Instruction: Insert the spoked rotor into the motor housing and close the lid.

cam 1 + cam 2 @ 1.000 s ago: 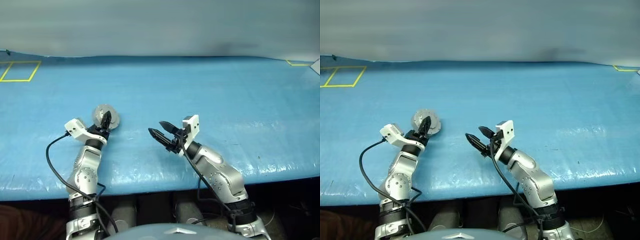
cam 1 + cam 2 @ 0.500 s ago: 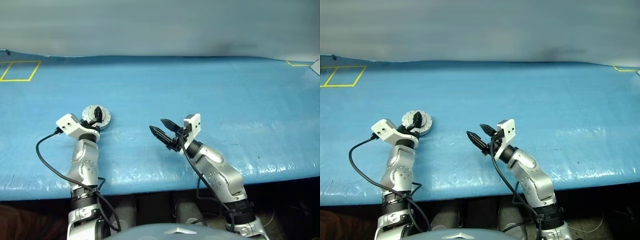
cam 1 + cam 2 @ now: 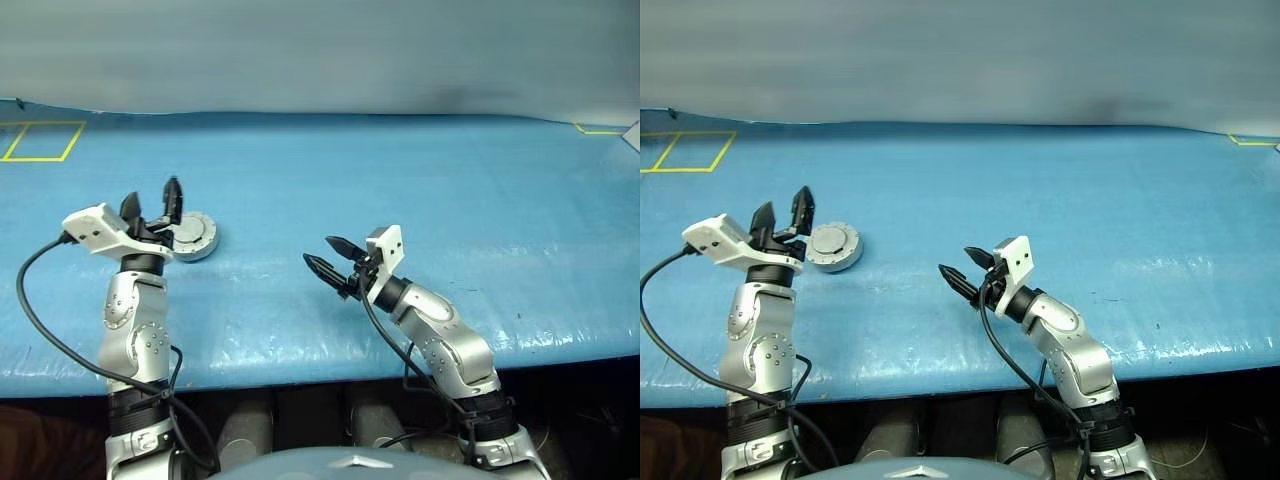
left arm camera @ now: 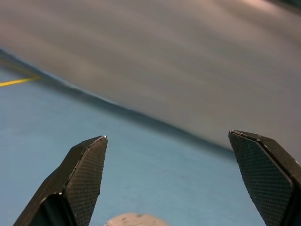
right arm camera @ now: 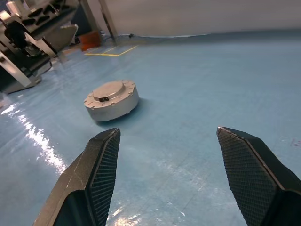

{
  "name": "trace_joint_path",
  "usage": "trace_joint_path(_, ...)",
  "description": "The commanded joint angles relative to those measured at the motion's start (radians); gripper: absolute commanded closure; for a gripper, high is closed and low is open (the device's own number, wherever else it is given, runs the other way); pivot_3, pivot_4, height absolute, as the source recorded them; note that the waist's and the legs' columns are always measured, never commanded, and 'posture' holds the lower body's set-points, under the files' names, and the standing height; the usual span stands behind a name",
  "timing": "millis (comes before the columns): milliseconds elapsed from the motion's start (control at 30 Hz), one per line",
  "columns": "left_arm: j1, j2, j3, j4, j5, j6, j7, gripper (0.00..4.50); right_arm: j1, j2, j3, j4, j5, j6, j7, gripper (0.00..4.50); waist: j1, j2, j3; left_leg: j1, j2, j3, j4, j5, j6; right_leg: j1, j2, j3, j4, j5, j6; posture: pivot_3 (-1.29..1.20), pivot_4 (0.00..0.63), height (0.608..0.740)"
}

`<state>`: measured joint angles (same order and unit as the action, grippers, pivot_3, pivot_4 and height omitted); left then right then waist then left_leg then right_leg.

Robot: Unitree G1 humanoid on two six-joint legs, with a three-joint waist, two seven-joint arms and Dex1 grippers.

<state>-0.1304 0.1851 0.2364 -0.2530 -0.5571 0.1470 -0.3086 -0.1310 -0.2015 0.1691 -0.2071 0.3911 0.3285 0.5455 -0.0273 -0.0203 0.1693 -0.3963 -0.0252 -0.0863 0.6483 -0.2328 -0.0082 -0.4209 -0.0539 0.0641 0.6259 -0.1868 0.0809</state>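
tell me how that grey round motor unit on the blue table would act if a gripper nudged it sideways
The grey round motor unit sits flat and looks much wider than it is tall, so it would probably slide rather than tip. The blue table cover shines, so it may skid easily. It looks like solid metal, likely stiff and heavy for its size. On edge, its round wall could roll.

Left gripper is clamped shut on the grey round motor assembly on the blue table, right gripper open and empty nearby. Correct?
Not quite. The left gripper is open and holds nothing; it is raised beside the grey round motor assembly, which sits by itself on the blue table, as the right eye view shows. The right gripper is open and empty.
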Motion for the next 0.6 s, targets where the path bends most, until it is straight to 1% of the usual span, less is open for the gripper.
trace_joint_path(33,0.036,0.093,-0.160,-0.073,0.007,0.048,-0.218,0.01,0.008,-0.004,-0.052,-0.023,-0.020,-0.055,-0.026,1.04,-0.005,0.000,0.000,0.001,0.000,0.000,0.000,0.000,0.000,0.000,0.000,0.000,0.000,0.000,-0.001,0.00,0.150,0.740)
trace_joint_path(67,0.039,0.143,-0.212,-0.075,0.005,0.079,-0.299,0.01,0.015,-0.015,-0.068,-0.024,-0.024,-0.053,-0.030,1.04,-0.007,0.000,0.000,0.001,0.000,0.000,0.000,0.000,0.000,0.001,0.000,0.000,0.000,-0.001,-0.001,0.00,0.150,0.740)
trace_joint_path(133,0.033,0.216,-0.291,-0.070,0.019,0.118,-0.405,0.01,0.027,-0.031,-0.093,-0.030,-0.022,-0.046,-0.034,1.04,-0.011,0.001,0.000,0.002,0.001,0.000,0.000,0.000,0.000,0.001,0.001,0.000,0.001,-0.001,-0.001,0.00,0.150,0.740)
trace_joint_path(233,0.007,0.270,-0.368,-0.042,0.068,0.109,-0.483,0.01,0.042,-0.045,-0.120,-0.045,-0.007,-0.040,-0.033,1.04,-0.014,0.002,0.001,0.002,0.001,0.000,0.000,0.000,0.000,0.001,0.001,0.000,0.001,-0.001,-0.001,0.00,0.150,0.740)
trace_joint_path(433,-0.037,0.245,-0.383,0.032,0.100,0.093,-0.519,0.01,0.073,-0.063,-0.136,-0.067,-0.015,-0.041,-0.027,1.04,-0.012,0.002,0.001,0.002,0.001,0.000,0.000,0.000,0.000,0.001,0.001,0.000,0.001,-0.001,-0.001,0.00,0.150,0.740)
trace_joint_path(600,-0.052,0.253,-0.385,0.072,0.139,0.068,-0.546,0.01,0.076,-0.090,-0.137,-0.061,-0.032,-0.037,-0.027,1.04,-0.009,0.002,0.001,0.002,0.001,0.000,0.000,0.000,0.000,0.001,0.001,0.000,0.001,-0.001,-0.001,0.00,0.150,0.740)
